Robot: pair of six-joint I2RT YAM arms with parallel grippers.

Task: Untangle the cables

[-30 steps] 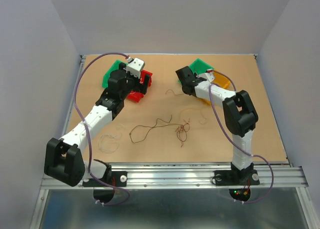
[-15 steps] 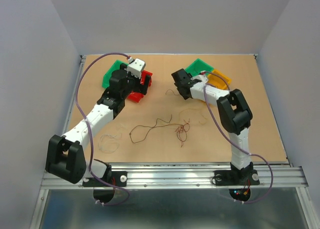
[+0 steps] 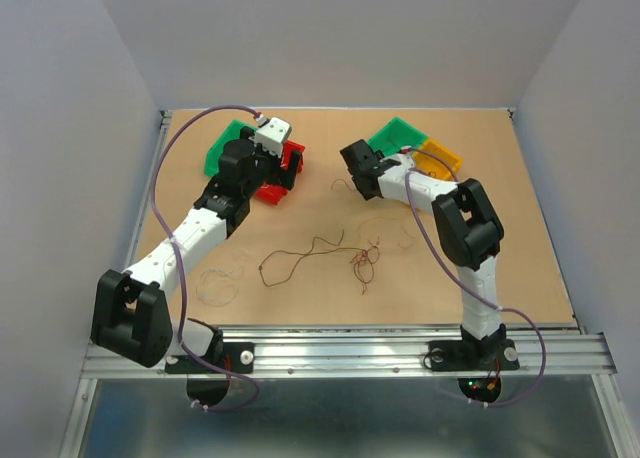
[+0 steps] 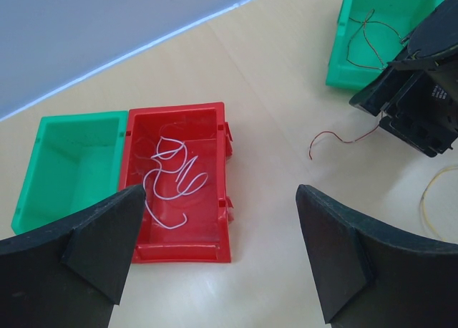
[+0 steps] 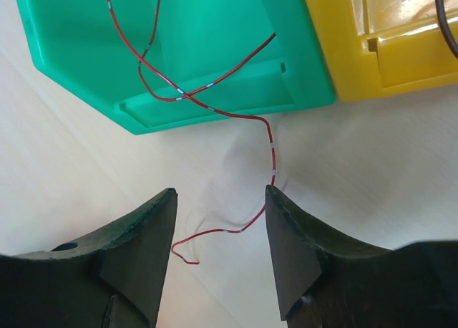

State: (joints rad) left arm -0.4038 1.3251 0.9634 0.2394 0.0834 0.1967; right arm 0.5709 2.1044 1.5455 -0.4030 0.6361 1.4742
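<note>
While the right claw hangs low over the bench with fingers spread and nothing pinched, a red wire runs out of the green bin at its 12 o'clock, over the rim and down onto the bench, curled tail lying between the two fingers. Yellow bin sits just beside, at 1 o'clock. Left claw also spread, empty, above the red bin, which holds a white wire; second green bin touches it at 9 o'clock. From the top camera the rest of the cables lie well apart from both claws: knotted clump at 6 o'clock of bench centre, brown strand trailing off toward 9, whitish loops near 8. Step in hand looks like getting the red wire fully into its bin. To do it well, I'd say: drop straight down, close on the tail where it crosses between the fingers rather than on the end curl, lift toward 12 o'clock clear of the rim, release over the bin's middle. Go slow, since wire this thin probably slips or springs back out.
</note>
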